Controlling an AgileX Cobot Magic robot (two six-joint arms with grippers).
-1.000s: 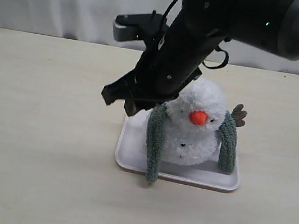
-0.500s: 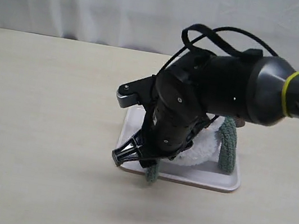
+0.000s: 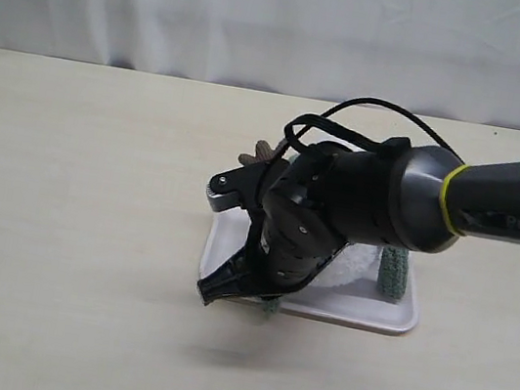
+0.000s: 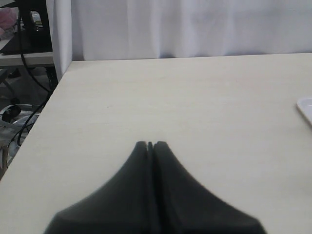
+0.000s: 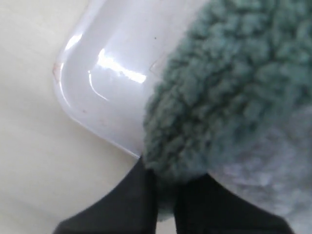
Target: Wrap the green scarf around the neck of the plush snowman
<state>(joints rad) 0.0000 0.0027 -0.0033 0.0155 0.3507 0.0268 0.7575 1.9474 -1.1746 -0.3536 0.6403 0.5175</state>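
My right arm reaches across and hides most of the plush snowman (image 3: 356, 262); only a patch of white fluff and one brown twig arm (image 3: 258, 151) show, and the neck is hidden. One end of the green scarf (image 3: 392, 272) hangs down on the right of the snowman. The other end pokes out under my right gripper (image 3: 225, 289) at the tray's front left corner. In the right wrist view the scarf (image 5: 229, 92) runs down between the two fingers of that gripper (image 5: 170, 178), which is shut on it, beside white fluff (image 5: 273, 161). My left gripper (image 4: 151, 144) is shut and holds nothing.
The snowman sits in a white rectangular tray (image 3: 388, 323) on the pale wooden table; its corner (image 5: 97, 87) lies just beside my right fingers, and its rim (image 4: 306, 106) shows far off in the left wrist view. A white curtain hangs behind the table.
My right arm has swung down from above the snowman's left side to the tray's front left corner and now covers the snowman; its fingers have closed round the scarf's left end.
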